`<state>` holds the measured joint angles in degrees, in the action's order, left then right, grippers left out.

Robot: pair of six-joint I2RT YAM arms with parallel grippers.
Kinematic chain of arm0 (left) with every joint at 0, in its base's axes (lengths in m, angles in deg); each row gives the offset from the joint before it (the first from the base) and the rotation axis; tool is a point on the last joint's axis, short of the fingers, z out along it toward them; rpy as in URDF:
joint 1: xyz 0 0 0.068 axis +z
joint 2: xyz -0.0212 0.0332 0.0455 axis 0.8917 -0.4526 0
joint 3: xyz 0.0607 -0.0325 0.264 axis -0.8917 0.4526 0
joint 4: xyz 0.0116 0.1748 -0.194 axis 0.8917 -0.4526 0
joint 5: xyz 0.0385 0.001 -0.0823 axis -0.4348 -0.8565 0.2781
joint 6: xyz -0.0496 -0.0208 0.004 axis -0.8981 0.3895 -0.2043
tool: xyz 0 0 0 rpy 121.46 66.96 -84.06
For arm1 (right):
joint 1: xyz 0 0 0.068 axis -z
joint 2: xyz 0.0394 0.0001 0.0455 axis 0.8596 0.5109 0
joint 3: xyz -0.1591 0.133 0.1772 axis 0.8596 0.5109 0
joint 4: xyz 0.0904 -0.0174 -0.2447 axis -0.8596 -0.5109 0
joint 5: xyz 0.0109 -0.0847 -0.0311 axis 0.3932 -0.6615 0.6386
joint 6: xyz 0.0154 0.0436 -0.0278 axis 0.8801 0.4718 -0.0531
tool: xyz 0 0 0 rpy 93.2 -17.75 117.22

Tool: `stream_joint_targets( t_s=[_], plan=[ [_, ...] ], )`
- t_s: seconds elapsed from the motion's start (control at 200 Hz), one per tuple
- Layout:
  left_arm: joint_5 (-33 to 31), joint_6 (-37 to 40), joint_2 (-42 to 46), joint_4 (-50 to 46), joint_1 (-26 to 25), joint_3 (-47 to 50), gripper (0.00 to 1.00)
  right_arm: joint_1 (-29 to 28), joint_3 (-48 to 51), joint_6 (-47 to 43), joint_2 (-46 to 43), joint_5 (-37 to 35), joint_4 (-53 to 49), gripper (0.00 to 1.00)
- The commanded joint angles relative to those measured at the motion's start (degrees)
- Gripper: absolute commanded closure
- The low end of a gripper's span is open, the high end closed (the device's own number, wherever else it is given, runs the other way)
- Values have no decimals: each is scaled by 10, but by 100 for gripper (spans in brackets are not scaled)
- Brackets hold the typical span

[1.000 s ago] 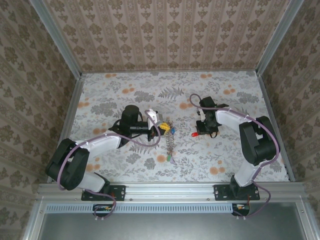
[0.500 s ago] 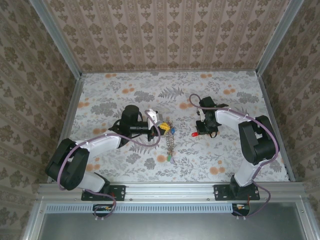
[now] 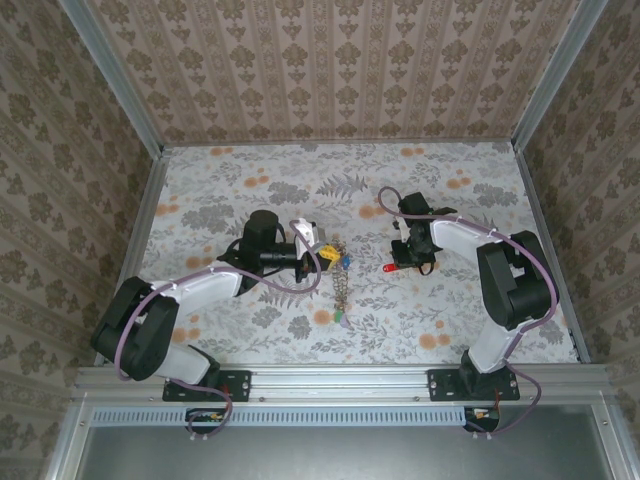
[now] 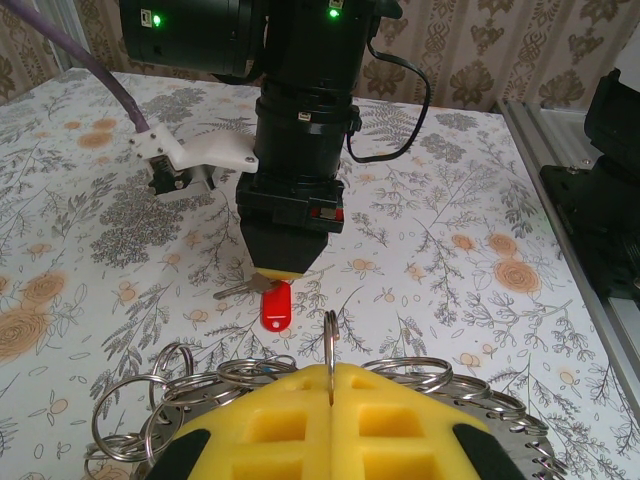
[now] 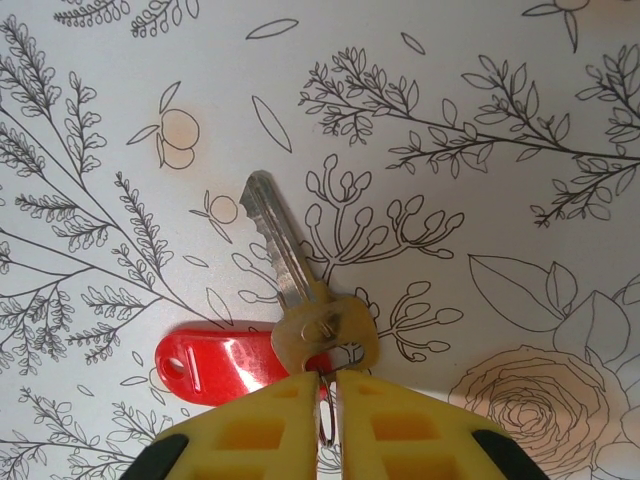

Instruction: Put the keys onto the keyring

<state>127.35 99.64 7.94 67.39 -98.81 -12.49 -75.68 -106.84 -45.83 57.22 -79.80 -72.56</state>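
Right tool (image 5: 327,425) is open around the small ring (image 5: 326,398) of the red-tagged key (image 5: 300,270) lying flat on bench (image 5: 500,120); left tool (image 4: 330,395) pressed together on the keyring (image 3: 342,283).

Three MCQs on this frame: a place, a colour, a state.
1. Lone silver metal key lies: A flat on the floral table at the right gripper; B at its far edge; C hanging mid-air.
2. Its oblong plastic tag: A blue; B red; C green.
3. Left gripper: A wide open; B shut empty; C shut on a thin metal ring.
A: it rests by the yellow fingertips. B: red beside its head. C: ring pinched upright.
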Motion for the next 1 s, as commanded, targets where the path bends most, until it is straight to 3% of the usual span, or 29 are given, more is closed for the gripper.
stream_joint_targets(
  t_s=[0.0,0.995],
  plan=[
    [13,2,1,4,-5,-13,100,-2,-9,-6,11,3,0,85],
    [15,4,-1,3,-5,-15,100,-3,-6,6,-1,1,9,83]
  ],
)
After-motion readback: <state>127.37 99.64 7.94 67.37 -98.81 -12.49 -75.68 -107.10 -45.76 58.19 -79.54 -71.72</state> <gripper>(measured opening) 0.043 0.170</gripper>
